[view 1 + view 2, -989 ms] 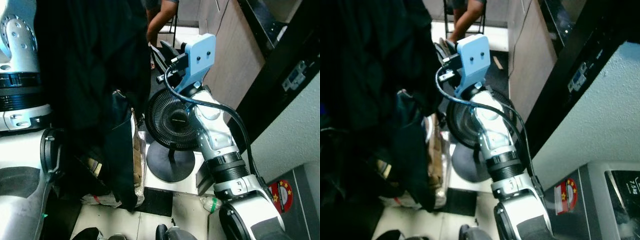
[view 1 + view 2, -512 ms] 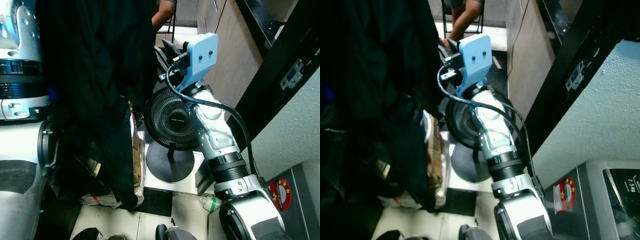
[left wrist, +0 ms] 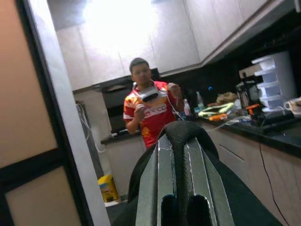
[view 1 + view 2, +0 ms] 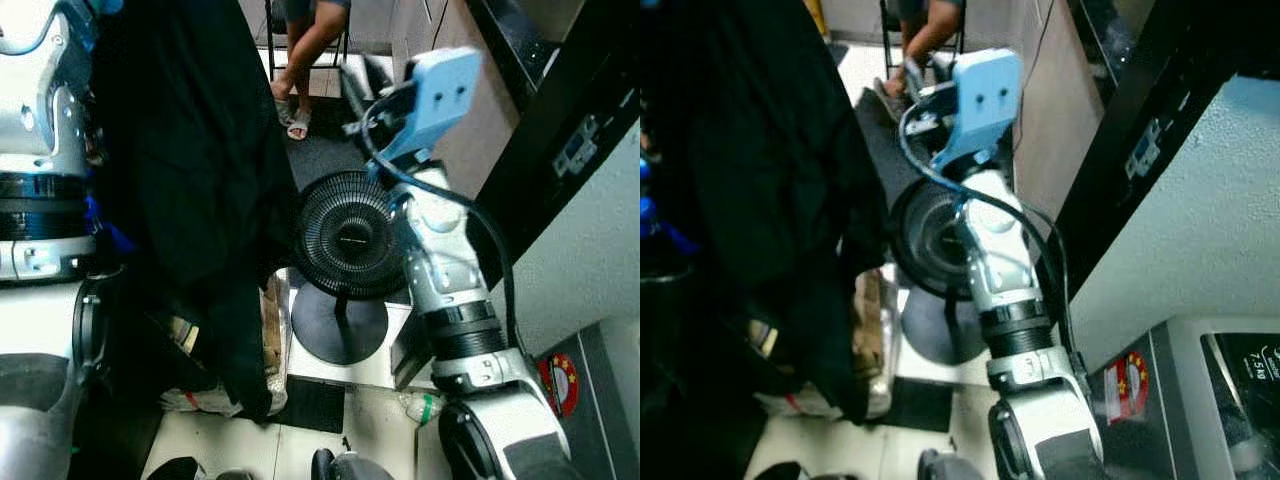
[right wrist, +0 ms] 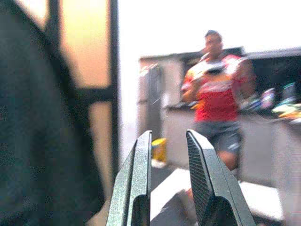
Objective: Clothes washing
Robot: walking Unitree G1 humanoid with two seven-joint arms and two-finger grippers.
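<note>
Left claw (image 3: 181, 141) clenched on black garment (image 4: 190, 170), hanging at left, raised high. Right claw (image 5: 167, 155) raised, released, holding nothing. Black fan (image 4: 345, 245) on floor beyond. Person (image 5: 216, 89) far, near counter (image 3: 263, 129).

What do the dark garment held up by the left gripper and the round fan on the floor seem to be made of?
The dark garment looks like soft woven or knit cloth, matte black: it hangs in limp folds from the left gripper, whose fingers are shut on it. The fan seems to be black plastic or painted wire: thin radial grille ribs, a smooth round base with dull sheen. The pictures leave open which.
</note>
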